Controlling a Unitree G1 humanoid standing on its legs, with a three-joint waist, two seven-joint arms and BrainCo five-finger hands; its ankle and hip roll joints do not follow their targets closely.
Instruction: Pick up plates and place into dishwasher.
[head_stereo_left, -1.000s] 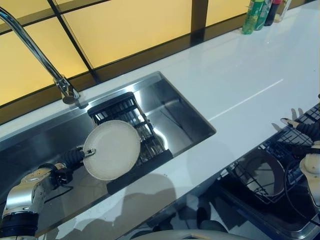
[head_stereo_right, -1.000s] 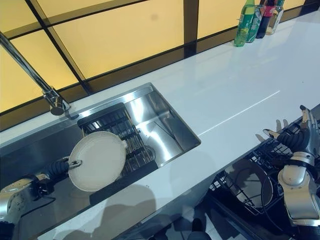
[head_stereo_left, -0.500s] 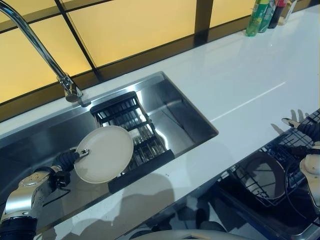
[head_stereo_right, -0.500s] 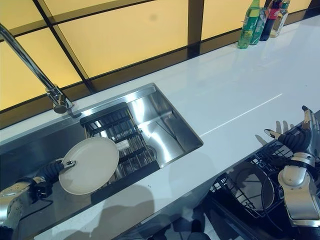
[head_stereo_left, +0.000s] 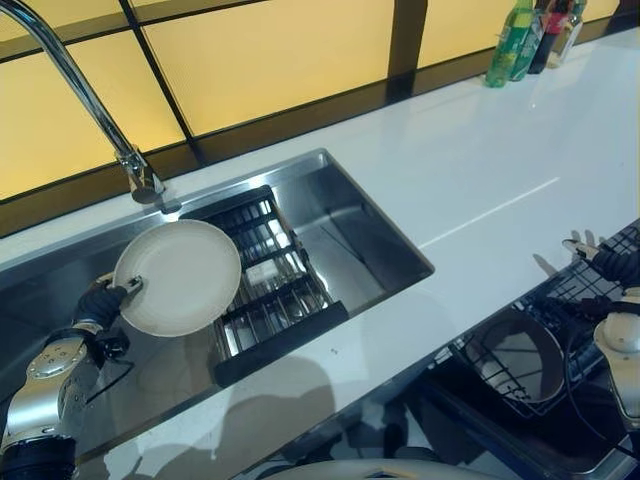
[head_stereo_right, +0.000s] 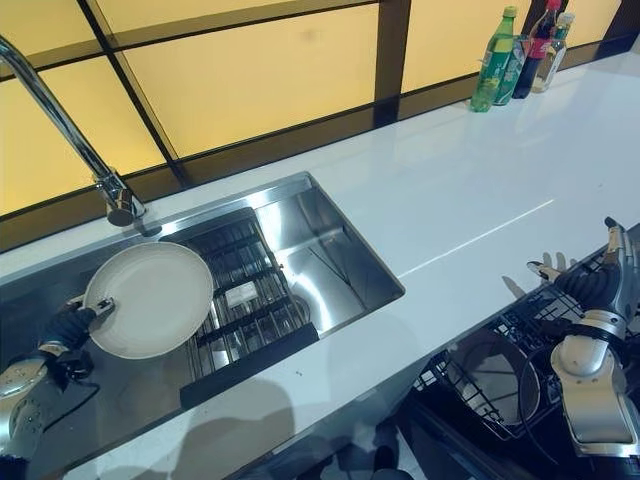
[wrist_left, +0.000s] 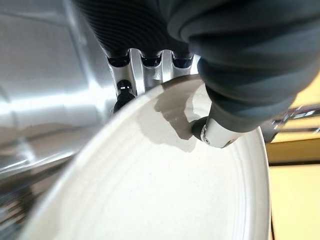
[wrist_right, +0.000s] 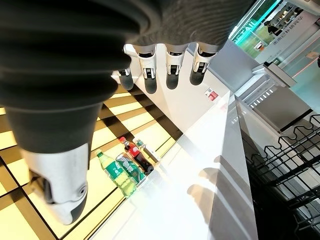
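Left wrist view showed the left hand (wrist_left: 235, 90) pinching the rim of a round off-white ceramic plate (wrist_left: 150, 185): the thumb lay on the plate's upper face and the fingers (wrist_left: 125, 82) curled behind its edge, so the grip was clamped on the plate. From the head camera the plate hung tilted beyond those fingers, over the brushed stainless-steel sink (head_stereo_left: 340, 215), face up toward the camera. Holding it by the edge probably kept the face free and left the far rim ready to slide between rack tines.

Just past the plate, on the side away from the fingers, a black wire dish rack (head_stereo_left: 265, 290) sat in the sink basin, slats empty. Behind the plate, a curved chrome tap (head_stereo_left: 80, 95) rose from the sink's back edge; a high lift could clip it.

The white counter (head_stereo_left: 470, 170) stretched between the sink and the right hand (head_stereo_right: 590, 285), and the plate would have to cross it. The right hand hovered with fingers spread and straight, gripping nothing, over the open dark wire dishwasher basket (head_stereo_right: 500, 375), well apart from the plate. Beyond its fingertips in the right wrist view, a cluster of green and dark bottles (wrist_right: 127, 167) stood at the counter's far end against the amber-panelled window (head_stereo_right: 250, 70), clear of the likely path.
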